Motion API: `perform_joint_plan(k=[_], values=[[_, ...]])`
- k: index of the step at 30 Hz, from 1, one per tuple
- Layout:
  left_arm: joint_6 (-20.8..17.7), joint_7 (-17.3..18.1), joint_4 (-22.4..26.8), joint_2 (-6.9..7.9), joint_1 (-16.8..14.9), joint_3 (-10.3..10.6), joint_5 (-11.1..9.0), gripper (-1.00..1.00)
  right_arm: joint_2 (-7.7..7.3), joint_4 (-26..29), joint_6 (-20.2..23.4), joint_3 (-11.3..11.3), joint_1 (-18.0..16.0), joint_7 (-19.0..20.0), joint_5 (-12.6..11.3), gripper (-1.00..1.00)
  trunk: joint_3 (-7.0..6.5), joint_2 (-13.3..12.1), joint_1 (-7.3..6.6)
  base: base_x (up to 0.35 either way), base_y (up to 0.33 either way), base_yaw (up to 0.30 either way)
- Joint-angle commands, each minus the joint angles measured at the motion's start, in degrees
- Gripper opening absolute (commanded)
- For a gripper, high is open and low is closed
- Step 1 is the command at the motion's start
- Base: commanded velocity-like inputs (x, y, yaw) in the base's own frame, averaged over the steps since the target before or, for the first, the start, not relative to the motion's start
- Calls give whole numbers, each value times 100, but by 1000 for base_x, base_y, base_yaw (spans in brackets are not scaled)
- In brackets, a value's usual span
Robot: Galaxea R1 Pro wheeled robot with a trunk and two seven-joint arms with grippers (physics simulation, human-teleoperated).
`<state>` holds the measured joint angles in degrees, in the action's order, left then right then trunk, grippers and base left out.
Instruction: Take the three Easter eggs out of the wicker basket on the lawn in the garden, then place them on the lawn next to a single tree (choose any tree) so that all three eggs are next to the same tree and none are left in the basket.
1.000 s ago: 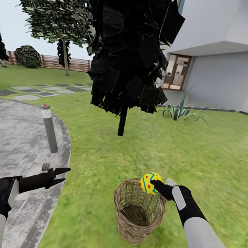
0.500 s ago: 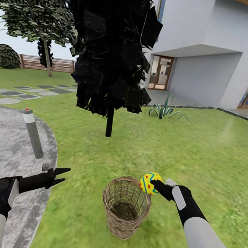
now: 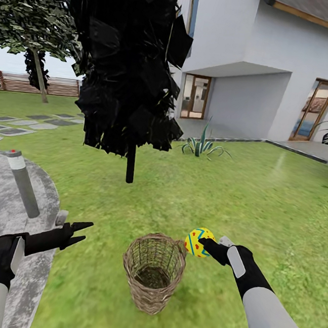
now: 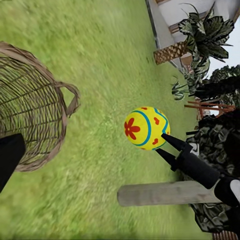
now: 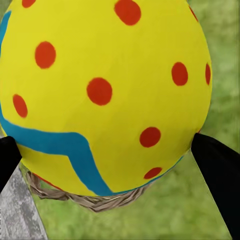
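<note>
One yellow Easter egg [image 3: 199, 241]: blue zigzag, red dots, red flower.

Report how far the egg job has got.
Done: the wicker basket looks empty inside. In hand: the right gripper holds one Easter egg beside the basket rim, above the lawn. Left: no egg lies on the grass in view; this one must still go beside a tree.

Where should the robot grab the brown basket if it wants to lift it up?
Best guess: pinch the rim of the wicker basket from straight above, one finger inside and one outside. It stands upright on the lawn with its mouth open, and its body looks too wide to span. The small loop handle at the rim is another option.
</note>
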<state>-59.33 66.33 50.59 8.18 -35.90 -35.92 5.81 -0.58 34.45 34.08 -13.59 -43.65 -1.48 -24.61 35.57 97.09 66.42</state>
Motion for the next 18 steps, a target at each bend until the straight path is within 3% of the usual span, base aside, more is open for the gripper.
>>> perform_joint_plan(k=[1, 8, 13, 18], values=[[-43, 55, 3, -1, -8, -16, 58, 100, 3, 3, 33, -7, -3, -17, -30, -100, -13, -39, -23, -1, 0, -12], [-43, 61, 2, 0, -10, -13, 46, 100, 4, 9, 20, -15, -3, -10, -18, -100, -138, -319, -177, -15, 0, -2], [-43, 64, 3, 0, -8, -11, 44, 100, 2, 9, 21, -21, -3, -10, -18, -100, -228, -520, -287, -202, 0, -1], [-43, 64, 3, 0, -6, -17, 51, 100, -2, 9, 20, -21, -3, -10, -18, -100, -341, -720, -396, -22, 0, -137]])
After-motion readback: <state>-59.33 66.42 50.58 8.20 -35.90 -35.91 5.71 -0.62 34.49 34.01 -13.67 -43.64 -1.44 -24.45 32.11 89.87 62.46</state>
